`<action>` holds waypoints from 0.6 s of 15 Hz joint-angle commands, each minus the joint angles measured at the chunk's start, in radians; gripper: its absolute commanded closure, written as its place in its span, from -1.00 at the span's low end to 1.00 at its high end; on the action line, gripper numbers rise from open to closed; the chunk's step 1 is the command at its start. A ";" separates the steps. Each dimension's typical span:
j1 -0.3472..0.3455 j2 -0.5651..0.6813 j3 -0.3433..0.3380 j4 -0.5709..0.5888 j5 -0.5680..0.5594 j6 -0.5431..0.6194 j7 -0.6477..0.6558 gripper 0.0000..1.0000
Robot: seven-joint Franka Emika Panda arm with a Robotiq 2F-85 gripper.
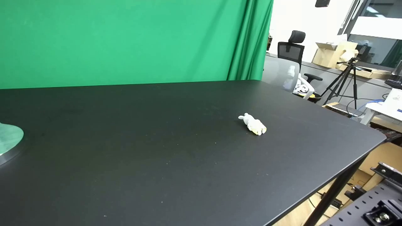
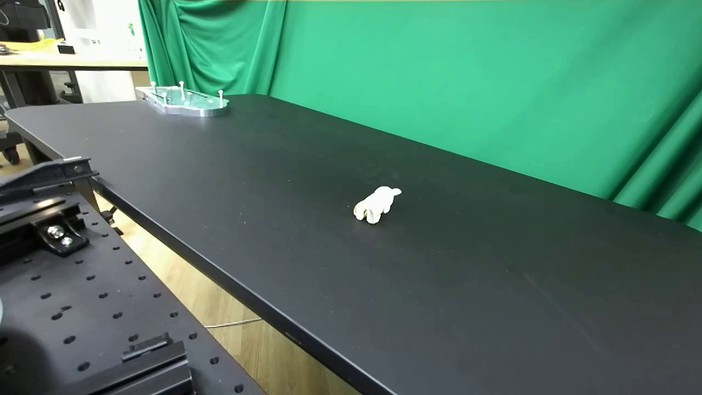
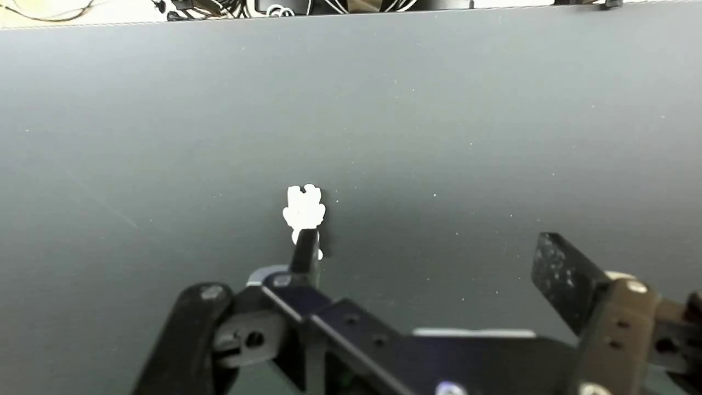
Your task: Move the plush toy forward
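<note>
The plush toy is small, white and lumpy, and lies on the dark table in both exterior views (image 1: 253,124) (image 2: 377,204). It also shows in the wrist view (image 3: 304,208), left of the middle, where it looks overexposed. My gripper (image 3: 428,235) is open, with its fingers wide apart and nothing between them. In the wrist view the left fingertip overlaps and hides part of the toy's lower end. The gripper appears to be above the table, apart from the toy. The gripper is out of view in both exterior views.
A pale green, metal-edged plate (image 2: 192,109) with upright pegs stands at the table's far end; a pale green rounded piece (image 1: 9,138) shows at a left frame edge. A perforated mounting plate (image 2: 109,307) lies beyond the table edge. A green curtain (image 1: 125,40) hangs behind.
</note>
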 commanded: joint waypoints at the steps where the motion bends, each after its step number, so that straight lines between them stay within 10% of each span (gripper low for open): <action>1: -0.002 0.000 0.002 0.002 0.001 -0.002 -0.001 -1.00; 9: -0.063 0.043 -0.017 -0.034 -0.122 0.202 -0.013 -1.00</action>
